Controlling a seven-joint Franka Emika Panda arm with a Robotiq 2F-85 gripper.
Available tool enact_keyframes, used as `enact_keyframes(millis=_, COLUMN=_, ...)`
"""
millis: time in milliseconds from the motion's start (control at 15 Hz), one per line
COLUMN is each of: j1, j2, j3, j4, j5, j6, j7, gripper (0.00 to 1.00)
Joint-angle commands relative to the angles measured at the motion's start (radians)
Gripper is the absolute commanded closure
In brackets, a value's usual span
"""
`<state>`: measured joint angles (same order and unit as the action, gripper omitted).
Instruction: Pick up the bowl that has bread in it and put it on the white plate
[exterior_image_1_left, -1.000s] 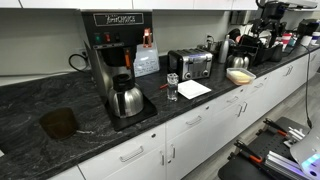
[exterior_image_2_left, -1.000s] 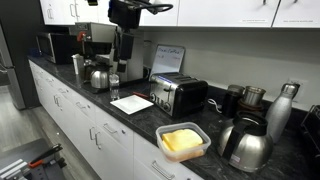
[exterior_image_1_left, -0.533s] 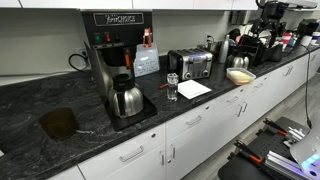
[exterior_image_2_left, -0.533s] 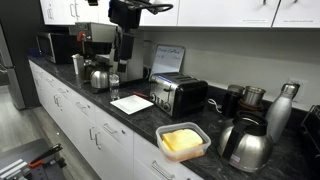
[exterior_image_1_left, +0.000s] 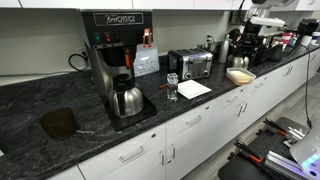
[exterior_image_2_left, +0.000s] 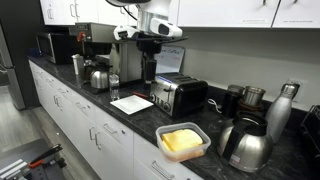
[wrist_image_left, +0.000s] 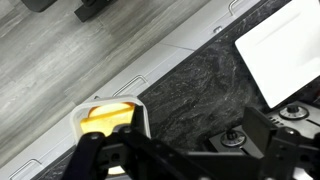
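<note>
At the left, the white plate (exterior_image_2_left: 131, 104) is seen lying bare on the counter (exterior_image_2_left: 100, 112). Just right, the gripper (exterior_image_2_left: 150, 75) is held high, fingers spread and empty. Below it, the bowl (exterior_image_2_left: 171, 153) with the bread (exterior_image_2_left: 181, 139) sits ungrasped; grasping, carrying and placing are all judged undone.

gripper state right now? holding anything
gripper: open, holding nothing, not touching the bowl

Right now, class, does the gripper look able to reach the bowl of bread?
Probably yes: the gripper hangs open above the counter, and nothing covers the bowl, though a steel carafe stands beside it.
</note>
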<state>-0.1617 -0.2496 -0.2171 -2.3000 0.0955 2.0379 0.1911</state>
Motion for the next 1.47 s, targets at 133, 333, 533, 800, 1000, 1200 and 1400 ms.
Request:
enact_keyframes(millis=133, j1=-0.024, j2=0.102, j3=0.013, j4=0.005, j5=-0.009, j6=0.096, j7=0.055, gripper=0.0)
enact_keyframes(millis=333, j1=-0.025, j2=0.117, j3=0.012, j4=0.017, j5=-0.01, j6=0.104, j7=0.065, gripper=0.0)
enact_keyframes(millis=533, j1=-0.025, j2=0.112, j3=0.013, j4=0.019, j5=-0.01, j6=0.104, j7=0.066, gripper=0.0)
enact_keyframes(millis=800, j1=-0.035, j2=0.154, j3=0.001, j4=-0.007, j5=0.002, j6=0.16, j7=0.069, gripper=0.0)
enact_keyframes(millis=1000, j1=-0.046, j2=0.201, j3=-0.011, j4=-0.01, j5=0.006, j6=0.22, j7=0.06, gripper=0.0)
enact_keyframes(millis=1200, j1=-0.054, j2=0.251, j3=-0.021, j4=0.002, j5=0.042, j6=0.27, j7=0.029, gripper=0.0)
enact_keyframes(millis=1400, j1=-0.058, j2=0.314, j3=-0.023, j4=0.015, j5=0.09, j6=0.3, j7=-0.023, gripper=0.0)
